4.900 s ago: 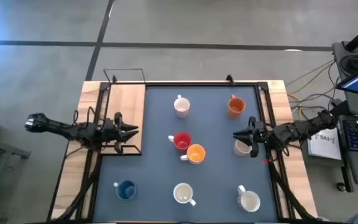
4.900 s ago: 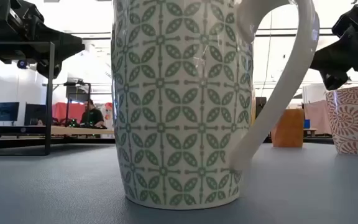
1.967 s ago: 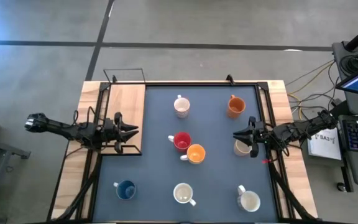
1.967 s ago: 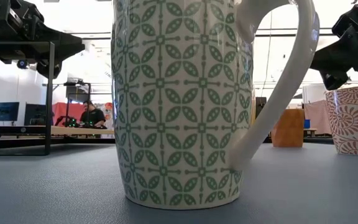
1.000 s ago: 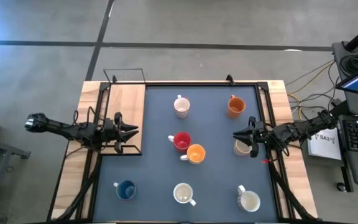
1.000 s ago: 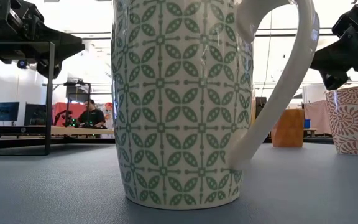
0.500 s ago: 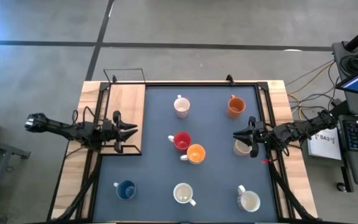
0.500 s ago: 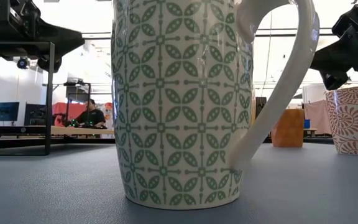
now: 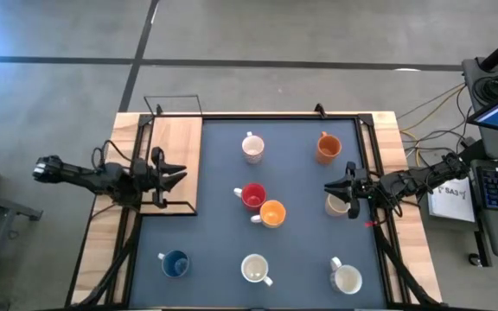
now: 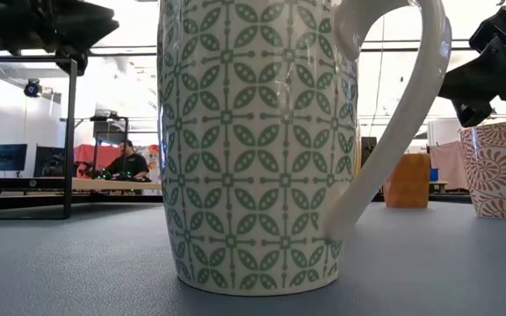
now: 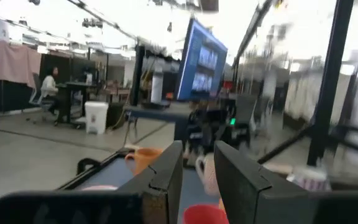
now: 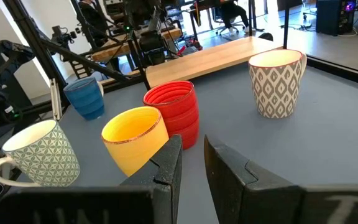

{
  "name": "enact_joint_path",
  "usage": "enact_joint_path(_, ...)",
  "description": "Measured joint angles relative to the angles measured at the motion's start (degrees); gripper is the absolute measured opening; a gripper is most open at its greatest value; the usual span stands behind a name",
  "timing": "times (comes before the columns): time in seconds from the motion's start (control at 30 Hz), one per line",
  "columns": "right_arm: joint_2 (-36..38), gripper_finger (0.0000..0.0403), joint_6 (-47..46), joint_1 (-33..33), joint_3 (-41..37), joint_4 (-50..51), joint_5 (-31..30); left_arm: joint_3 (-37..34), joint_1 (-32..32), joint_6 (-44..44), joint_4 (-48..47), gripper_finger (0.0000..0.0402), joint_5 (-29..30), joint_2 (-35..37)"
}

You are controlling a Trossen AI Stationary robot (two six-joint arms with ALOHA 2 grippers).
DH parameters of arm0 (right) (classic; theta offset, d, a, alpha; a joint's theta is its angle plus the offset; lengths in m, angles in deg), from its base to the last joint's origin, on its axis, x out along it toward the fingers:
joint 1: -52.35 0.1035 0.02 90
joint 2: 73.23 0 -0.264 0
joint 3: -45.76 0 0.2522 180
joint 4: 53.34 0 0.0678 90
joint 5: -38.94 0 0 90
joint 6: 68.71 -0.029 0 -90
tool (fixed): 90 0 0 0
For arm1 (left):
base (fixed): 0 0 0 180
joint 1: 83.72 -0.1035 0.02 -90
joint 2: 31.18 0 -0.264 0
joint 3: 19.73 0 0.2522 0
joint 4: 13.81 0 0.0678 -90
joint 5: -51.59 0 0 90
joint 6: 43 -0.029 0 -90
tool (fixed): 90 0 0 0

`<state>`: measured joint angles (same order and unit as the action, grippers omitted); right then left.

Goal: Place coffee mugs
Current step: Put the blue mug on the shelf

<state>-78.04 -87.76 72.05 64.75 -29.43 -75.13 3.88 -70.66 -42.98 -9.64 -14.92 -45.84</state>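
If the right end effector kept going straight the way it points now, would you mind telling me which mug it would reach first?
Most likely the orange mug beside the red mug: the right end effector points across the mat toward that pair. Depth is hard to judge, so it might pass above them.

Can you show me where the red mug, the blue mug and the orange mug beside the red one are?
red mug [image 12: 174, 112], right wrist view, on its ribbed side.
blue mug [image 9: 175, 263], high view, on its open top.
orange mug [image 12: 135, 140] beside the red one, right wrist view, on its orange outer wall.
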Motion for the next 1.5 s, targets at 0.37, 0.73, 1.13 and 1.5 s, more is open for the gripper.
enact_joint_path(0.37,0.0,0.0057,0.0,0.0,0.0,0.0,0.0,18.0,0.0,11.3,-28.7,0.0075,0.0,-9.7)
enact_joint_path(0.73,0.0,0.0057,0.0,0.0,0.0,0.0,0.0,28.8,0.1,23.5,-40.1,0.0075,-9.5,-21.3)
enact_joint_path(1.13,0.0,0.0057,0.0,0.0,0.0,0.0,0.0,37.7,7.3,39.1,-55.7,0.0075,-9.5,-31.5)
enact_joint_path(1.5,0.0,0.0057,0.0,0.0,0.0,0.0,0.0,41.8,20.2,53.5,-58.1,0.0075,-4.6,-40.7)
